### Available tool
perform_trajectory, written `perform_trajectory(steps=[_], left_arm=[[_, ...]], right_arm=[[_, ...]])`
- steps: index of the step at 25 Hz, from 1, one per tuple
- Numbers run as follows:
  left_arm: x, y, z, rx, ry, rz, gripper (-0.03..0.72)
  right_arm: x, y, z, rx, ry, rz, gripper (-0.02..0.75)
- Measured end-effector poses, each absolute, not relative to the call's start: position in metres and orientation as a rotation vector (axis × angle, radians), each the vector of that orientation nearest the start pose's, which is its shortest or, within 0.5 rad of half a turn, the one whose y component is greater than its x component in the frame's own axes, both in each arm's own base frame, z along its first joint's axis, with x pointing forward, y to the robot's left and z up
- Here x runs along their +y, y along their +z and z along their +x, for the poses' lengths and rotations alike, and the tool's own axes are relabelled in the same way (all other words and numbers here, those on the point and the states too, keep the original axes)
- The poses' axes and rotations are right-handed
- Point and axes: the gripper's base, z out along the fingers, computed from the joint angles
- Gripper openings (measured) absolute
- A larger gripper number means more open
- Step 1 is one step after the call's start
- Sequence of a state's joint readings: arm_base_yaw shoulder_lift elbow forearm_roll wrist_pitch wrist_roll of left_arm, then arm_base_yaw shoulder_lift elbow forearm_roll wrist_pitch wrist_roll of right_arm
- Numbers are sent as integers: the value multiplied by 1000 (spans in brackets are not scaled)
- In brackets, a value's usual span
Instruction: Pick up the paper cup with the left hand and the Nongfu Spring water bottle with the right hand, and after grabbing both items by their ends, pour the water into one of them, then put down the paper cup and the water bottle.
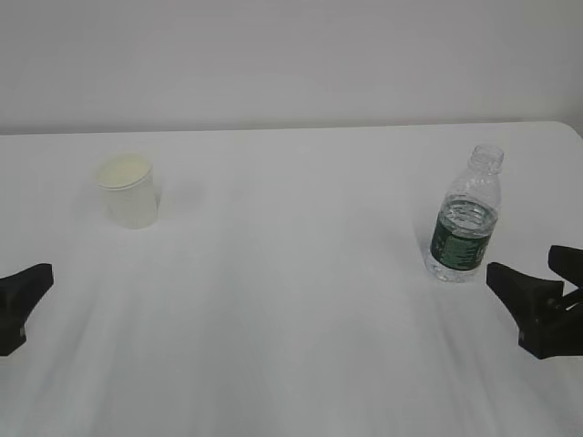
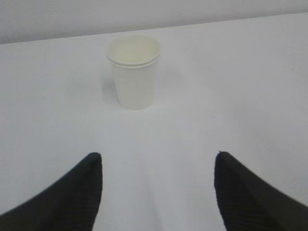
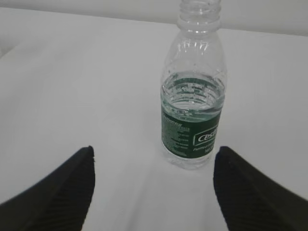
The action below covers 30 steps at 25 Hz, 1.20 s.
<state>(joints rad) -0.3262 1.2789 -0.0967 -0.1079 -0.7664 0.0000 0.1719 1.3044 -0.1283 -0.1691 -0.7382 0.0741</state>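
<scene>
The right hand (image 1: 537,305) sits nearest the camera at the right edge of the exterior view, low over the white surface (image 1: 301,300), its black fingers (image 3: 57,192) spread wide with nothing between them. Just ahead of it the water bottle (image 1: 465,217) stands upright and uncapped, apart from the fingers; the water (image 3: 192,98) fills it to about the top of the dark green label band. At the left edge the left hand (image 1: 16,305) also hangs low, its fingers (image 2: 67,197) spread apart and empty. The paper cup (image 1: 128,190) stands upright farther back on the left of the surface, well apart from the bottle, and in the left wrist view it stands centred beyond the gap between the fingers
</scene>
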Motion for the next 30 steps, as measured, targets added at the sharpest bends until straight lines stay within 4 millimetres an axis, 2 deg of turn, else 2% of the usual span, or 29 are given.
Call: perform_trajectory(steps=[14,21,30], left_arm=[[-62,135,184,1848,-242,281,519],[-65,121,184,1900,-255,324,519],[-66,121,185,1896,-257,326,519]], right_arm=[[45,148,188,1899,218,-286,585],[46,142,193,1874,236,-280,585],[47,138,194,1867,239,-273,586]])
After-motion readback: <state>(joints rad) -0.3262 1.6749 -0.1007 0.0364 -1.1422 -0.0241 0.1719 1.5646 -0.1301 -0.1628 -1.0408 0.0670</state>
